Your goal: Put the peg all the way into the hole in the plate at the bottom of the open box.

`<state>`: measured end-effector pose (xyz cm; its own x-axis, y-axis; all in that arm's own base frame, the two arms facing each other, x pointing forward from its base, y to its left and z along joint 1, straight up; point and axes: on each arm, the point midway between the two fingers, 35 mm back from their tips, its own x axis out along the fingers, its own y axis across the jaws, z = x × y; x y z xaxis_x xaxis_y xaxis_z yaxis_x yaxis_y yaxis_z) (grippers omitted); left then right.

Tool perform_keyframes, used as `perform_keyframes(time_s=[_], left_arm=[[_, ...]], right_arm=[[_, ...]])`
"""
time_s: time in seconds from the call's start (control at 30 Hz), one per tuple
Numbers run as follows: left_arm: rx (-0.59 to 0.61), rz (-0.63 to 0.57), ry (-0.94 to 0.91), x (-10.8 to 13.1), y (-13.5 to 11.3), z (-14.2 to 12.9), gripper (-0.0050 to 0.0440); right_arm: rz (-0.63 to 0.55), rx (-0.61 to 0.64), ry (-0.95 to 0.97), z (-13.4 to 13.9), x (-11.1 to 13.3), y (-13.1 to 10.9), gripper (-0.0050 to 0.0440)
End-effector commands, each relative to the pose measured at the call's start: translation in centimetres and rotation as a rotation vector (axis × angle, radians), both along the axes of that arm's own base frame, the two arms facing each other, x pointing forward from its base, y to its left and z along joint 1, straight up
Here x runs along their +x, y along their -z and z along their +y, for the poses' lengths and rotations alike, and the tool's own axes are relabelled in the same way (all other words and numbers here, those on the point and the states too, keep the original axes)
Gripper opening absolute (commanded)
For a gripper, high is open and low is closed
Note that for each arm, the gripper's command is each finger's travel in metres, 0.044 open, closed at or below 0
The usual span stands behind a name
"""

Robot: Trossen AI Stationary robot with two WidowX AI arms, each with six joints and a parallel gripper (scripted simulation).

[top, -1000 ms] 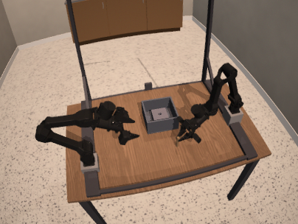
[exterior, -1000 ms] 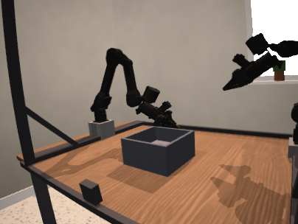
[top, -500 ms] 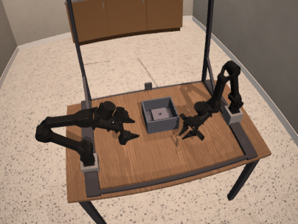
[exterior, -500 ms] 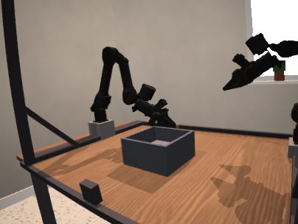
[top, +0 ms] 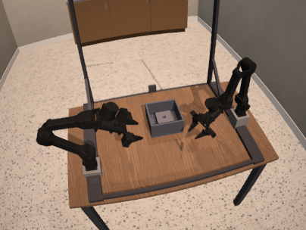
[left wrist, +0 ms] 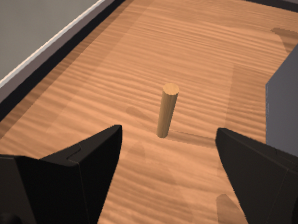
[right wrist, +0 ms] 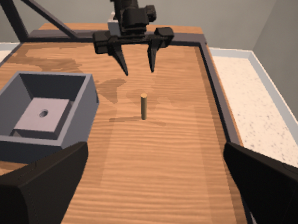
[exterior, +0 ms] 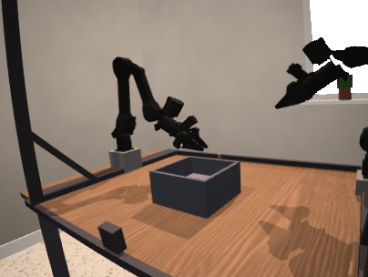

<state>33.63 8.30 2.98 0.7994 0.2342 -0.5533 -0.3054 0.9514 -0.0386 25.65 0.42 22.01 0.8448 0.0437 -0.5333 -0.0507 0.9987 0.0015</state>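
The wooden peg [left wrist: 167, 110] stands upright on the table, free, just ahead of my left gripper's [left wrist: 169, 139] open fingers. Neither finger touches it. It also shows in the right wrist view [right wrist: 143, 106] and in the top view [top: 182, 145]. My left gripper [top: 198, 132] hangs low over the table, right of the open grey box [top: 164, 118]. The plate with its hole [right wrist: 43, 114] lies on the box floor. My right gripper [top: 137, 130] [exterior: 284, 100] is open and empty on the box's other side, raised above the table.
A small dark block [top: 152, 88] sits at the table's back edge. Dark rails run along the table edges, and two frame posts [top: 80, 57] rise behind. The arm bases stand on grey blocks at the left and right sides.
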Motion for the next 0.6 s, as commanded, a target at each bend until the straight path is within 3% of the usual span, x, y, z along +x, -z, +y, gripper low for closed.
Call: perform_keyframes(time_s=[0.0, 0.17, 0.33, 0.57], left_arm=[[0.003, -0.015, 0.009, 0.9, -1.3, 0.1, 0.0322], [-0.011, 0.059, 0.022, 2.2, -2.8, 0.3, 0.0440], [-0.022, 0.115, 0.038, 4.5, -4.5, 0.6, 0.0440], [-0.038, 0.193, 0.052, 6.1, -5.6, 0.8, 0.0440]], right_arm=[[-0.024, -0.004, -0.012, 0.2, 0.1, -1.8, 0.0440], [-0.023, -0.003, -0.024, 0.5, -0.1, -5.0, 0.0440], [-0.023, -0.003, -0.033, 0.7, -0.5, -7.2, 0.0440], [-0.023, -0.003, -0.036, 0.8, -0.6, -8.1, 0.0440]])
